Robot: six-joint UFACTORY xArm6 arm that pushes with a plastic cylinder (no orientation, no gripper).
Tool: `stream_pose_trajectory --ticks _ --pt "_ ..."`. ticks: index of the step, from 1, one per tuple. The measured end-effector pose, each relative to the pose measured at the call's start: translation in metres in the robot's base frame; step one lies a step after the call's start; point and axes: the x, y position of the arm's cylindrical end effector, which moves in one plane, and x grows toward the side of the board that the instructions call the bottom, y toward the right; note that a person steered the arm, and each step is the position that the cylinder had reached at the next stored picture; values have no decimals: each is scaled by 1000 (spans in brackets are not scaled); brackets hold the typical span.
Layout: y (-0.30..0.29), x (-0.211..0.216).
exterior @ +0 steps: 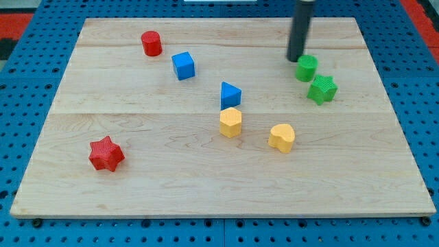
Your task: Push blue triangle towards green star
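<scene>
Eight blocks: spread over the wooden tabletop (137,185), which lies on a blue pegboard (27,62).
Blue triangle: (230,94) near the middle of the board, just above the yellow hexagon block (230,122), the two almost touching.
Green star: (322,89) toward the view's right, well apart from the blue triangle, touching or nearly touching the green cylinder (306,68) at its upper left.
My tip: (295,60) at the view's top right, just left of the green cylinder, close to its upper edge; I cannot tell if they touch.
Pincer: none shows, only the straight dark rod, so no jaw state can be told.
Yellow heart block: (281,137) right of the hexagon, below the green pair.
Blue cube: (183,66) upper left of the triangle.
Red cylinder: (151,43) near the top left.
Red star: (106,154) at the lower left.
Writing: no readable labels or brands.
</scene>
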Motion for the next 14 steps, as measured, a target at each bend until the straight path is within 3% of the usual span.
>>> stream_pose_trajectory --ticks 1,2,4,5,8,10,13,14 --pt "-5 13" --pt "-70 -10" --pt "-195 56" --pt "-204 84" --pt "-136 126" --pt "-109 113" --pt "-144 80" --pt "-103 79"
